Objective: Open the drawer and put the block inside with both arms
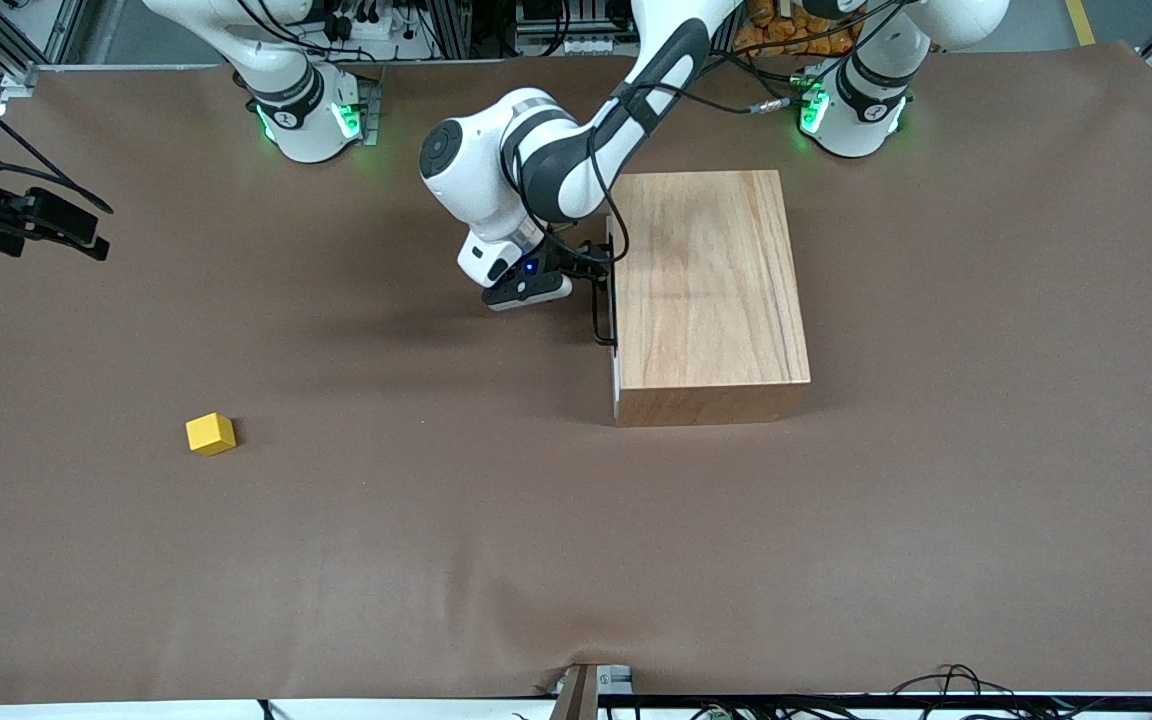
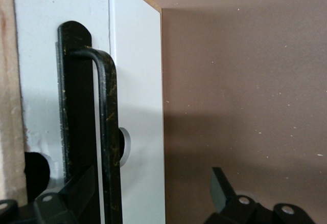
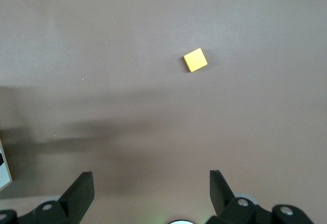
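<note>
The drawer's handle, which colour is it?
Black; the handle on the white drawer front shows best in the left wrist view.

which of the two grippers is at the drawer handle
The left gripper, open around the drawer's black wire handle. The right gripper hangs open above bare table, away from the yellow block.

Left tool [image 1: 598, 270] tips hidden at handle [image 2: 108, 132] (front view) — right arm [image 1: 21, 225] cropped.

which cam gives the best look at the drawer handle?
Left wrist view: the black wire handle fills the frame against the white drawer front, with the left tool open around it. The front view shows only a thin black edge beside the wooden box. The right wrist view doesn't show it.
</note>
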`<state>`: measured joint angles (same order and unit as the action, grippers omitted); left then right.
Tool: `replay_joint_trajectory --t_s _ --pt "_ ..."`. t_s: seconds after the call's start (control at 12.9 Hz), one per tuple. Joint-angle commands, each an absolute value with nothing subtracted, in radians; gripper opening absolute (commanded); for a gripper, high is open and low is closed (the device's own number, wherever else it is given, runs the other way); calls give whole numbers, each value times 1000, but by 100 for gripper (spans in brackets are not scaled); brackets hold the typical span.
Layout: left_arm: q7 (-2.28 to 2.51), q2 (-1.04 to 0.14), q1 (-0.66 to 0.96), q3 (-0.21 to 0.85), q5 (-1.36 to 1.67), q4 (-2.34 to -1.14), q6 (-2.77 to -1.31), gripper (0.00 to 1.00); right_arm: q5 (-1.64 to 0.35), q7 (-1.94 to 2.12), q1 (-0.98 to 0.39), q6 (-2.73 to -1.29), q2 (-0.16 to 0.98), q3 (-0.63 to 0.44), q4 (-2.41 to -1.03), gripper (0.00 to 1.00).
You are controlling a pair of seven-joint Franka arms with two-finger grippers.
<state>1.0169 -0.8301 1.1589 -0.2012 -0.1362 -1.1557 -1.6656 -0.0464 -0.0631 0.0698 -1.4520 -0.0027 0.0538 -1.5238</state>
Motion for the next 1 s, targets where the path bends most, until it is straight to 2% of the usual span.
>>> replay_joint_trajectory --t_s 0.0,0.93 --pt "1015 -851 1167 -209 -161 -1118 -1698 100 -60 -54 48 -1466 -11 48 -1531 100" --pt "1035 -848 1132 -206 -5 -1120 -1831 100 -61 -54 52 -1459 -11 45 -1534 100"
